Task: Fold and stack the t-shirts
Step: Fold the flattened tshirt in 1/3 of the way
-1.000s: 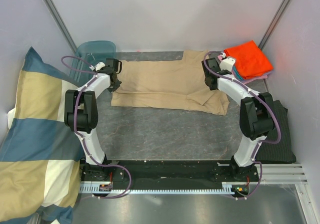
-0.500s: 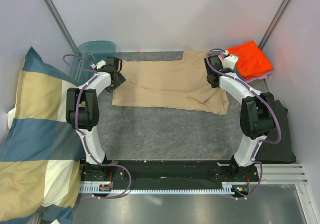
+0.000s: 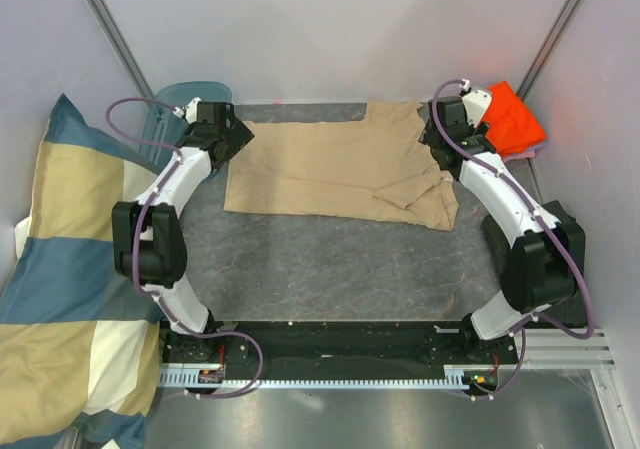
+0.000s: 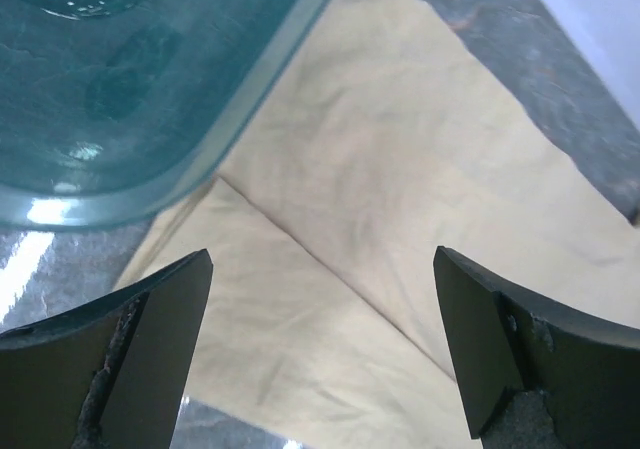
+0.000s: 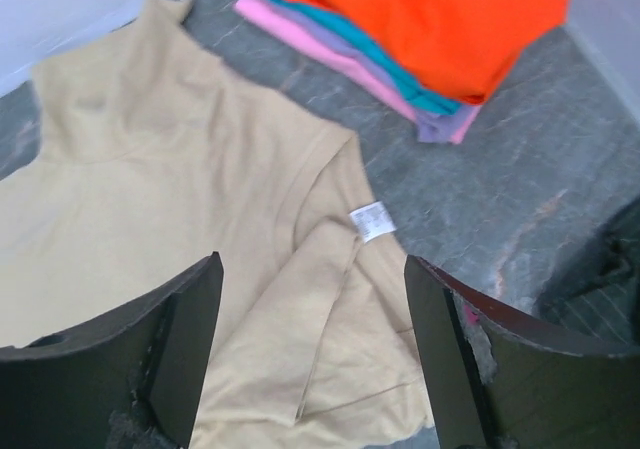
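A tan t-shirt (image 3: 340, 169) lies folded lengthwise across the far half of the table, with a sleeve doubled over at its right end and a white label (image 5: 372, 221) showing. My left gripper (image 3: 232, 139) hovers open over the shirt's left end (image 4: 330, 269), holding nothing. My right gripper (image 3: 440, 134) hangs open above the right end (image 5: 300, 299), also with nothing in it. The stack of folded t-shirts (image 3: 515, 119) sits in the far right corner, orange (image 5: 440, 19) on top, with blue and pink (image 5: 300, 39) below.
A translucent teal bin (image 3: 190, 99) stands at the far left, its rim (image 4: 250, 89) over the shirt's corner. A big blue-and-cream checked pillow (image 3: 70, 269) fills the left side. A dark striped cloth (image 3: 560, 299) lies at the right, behind the right arm. Walls close in all round.
Both grippers have opened and let go of the tan t-shirt's ends. Both have risen and drawn back from the cloth, and the shirt lies flat.
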### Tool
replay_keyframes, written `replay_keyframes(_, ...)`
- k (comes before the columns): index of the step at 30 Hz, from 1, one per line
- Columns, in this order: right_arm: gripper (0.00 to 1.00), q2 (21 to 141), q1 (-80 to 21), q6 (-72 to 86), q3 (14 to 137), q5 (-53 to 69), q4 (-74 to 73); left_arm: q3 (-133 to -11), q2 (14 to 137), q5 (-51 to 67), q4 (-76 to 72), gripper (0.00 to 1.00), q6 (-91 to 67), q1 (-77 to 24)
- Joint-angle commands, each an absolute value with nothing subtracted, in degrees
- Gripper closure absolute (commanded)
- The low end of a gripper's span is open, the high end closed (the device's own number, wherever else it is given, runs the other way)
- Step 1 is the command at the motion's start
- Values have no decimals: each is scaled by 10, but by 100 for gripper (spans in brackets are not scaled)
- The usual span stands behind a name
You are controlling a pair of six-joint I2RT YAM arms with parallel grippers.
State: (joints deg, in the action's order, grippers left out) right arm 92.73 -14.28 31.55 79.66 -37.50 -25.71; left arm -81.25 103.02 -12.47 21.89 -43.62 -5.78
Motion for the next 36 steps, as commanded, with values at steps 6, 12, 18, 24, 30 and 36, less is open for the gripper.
replay_keyframes(6,17,882,-167,287,696,-202,-244,-646,880,-119,164,0,-429,-130)
replay_keyframes(12,18,889,-183,279,669,-168,-243,-565,838,-145,160,0,-438,-159)
replay_keyframes(18,19,903,-200,281,657,-154,-240,-530,817,-169,163,0,-437,-159)
replay_keyframes(24,21,916,-207,295,635,-148,-239,-526,816,-173,167,0,-436,-159)
replay_keyframes(30,25,927,-210,310,606,-142,-221,-526,822,-171,168,0,-438,-159)
replay_keyframes(36,39,939,-209,320,598,-137,-207,-521,826,-168,171,0,-439,-159)
